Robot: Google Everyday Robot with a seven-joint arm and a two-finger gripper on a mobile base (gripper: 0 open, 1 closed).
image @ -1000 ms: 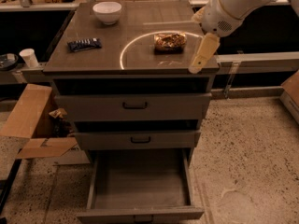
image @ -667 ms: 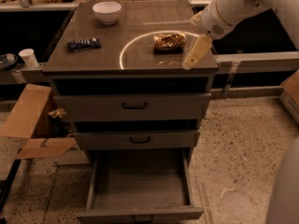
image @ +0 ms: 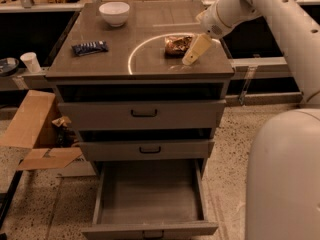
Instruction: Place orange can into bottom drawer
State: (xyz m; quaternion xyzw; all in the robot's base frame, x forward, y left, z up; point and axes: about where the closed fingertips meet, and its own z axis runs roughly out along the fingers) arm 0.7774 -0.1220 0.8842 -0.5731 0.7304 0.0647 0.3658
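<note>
The orange can (image: 177, 44), a shiny golden-brown crumpled lump, lies on the cabinet top (image: 150, 59) right of the middle, inside a bright ring of light. My gripper (image: 189, 59) hangs over the top just right of the can, its cream tip pointing down and left, close to the can's right side and holding nothing. The bottom drawer (image: 150, 196) is pulled wide open below, and its flat floor is bare.
A white bowl (image: 114, 13) stands at the back left of the top and a dark blue snack bar (image: 90, 47) lies at the left. Two shut drawer fronts (image: 144, 114) sit above the open drawer. Cardboard (image: 30, 129) lies on the floor at left. My white arm body (image: 285, 174) fills the lower right.
My gripper has moved left across the cabinet top, closer to the can's right side. The can and the drawer have not moved.
</note>
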